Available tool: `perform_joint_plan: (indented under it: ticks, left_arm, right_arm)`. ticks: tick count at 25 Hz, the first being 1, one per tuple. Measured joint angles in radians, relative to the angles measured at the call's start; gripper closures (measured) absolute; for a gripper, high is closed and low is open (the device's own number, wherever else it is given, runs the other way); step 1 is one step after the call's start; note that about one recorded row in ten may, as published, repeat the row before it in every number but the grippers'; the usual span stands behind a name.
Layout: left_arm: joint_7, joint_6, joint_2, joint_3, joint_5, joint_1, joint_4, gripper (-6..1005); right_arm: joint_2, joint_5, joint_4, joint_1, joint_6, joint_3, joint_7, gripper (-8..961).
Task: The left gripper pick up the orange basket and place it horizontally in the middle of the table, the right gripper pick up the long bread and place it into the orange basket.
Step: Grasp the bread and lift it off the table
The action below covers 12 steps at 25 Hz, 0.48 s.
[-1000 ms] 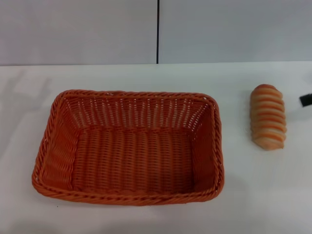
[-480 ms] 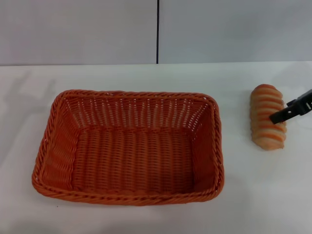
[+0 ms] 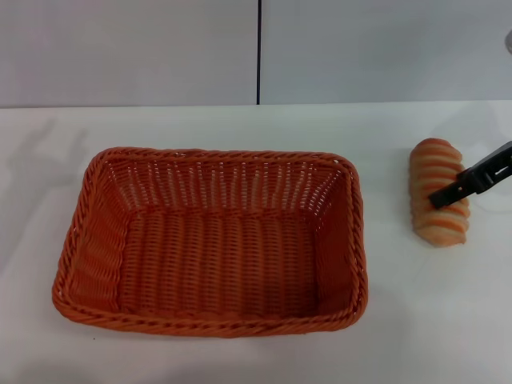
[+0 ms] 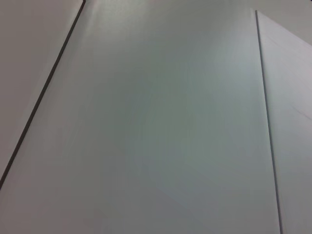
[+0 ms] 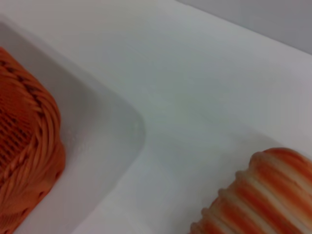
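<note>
The orange basket [image 3: 212,240] lies empty and lengthwise across the white table [image 3: 416,320], left of centre; one of its corners shows in the right wrist view [image 5: 24,156]. The long bread [image 3: 438,200] rests on the table right of the basket, ridged side up, and is also seen close up from the right wrist [image 5: 258,195]. My right gripper [image 3: 445,194] reaches in from the right edge as a black bar, its tip over the bread's left half. Contact with the bread cannot be made out. The left gripper is out of view.
A grey wall with a dark vertical seam [image 3: 259,52] rises behind the table. The left wrist view shows only pale panels with thin seams [image 4: 265,122]. Bare tabletop lies between the basket and the bread and along the front edge.
My right gripper has come in from the right edge, moving left and slightly down until its tip lies over the bread. Basket and bread have not moved.
</note>
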Motion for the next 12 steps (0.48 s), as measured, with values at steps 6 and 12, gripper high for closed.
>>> perform_joint_plan:
  ticks: [6,12]
  left_arm:
    - [-0.002,0.000,0.000,0.000,0.000,0.000,-0.002,434]
    - [-0.003,0.001,0.002,0.002,0.005,0.003,-0.002,434]
  right_arm:
    - [0.000,-0.013,0.027,0.014,0.005,-0.013,0.001,223]
    - [0.004,-0.015,0.031,0.015,0.016,-0.016,0.006,255]
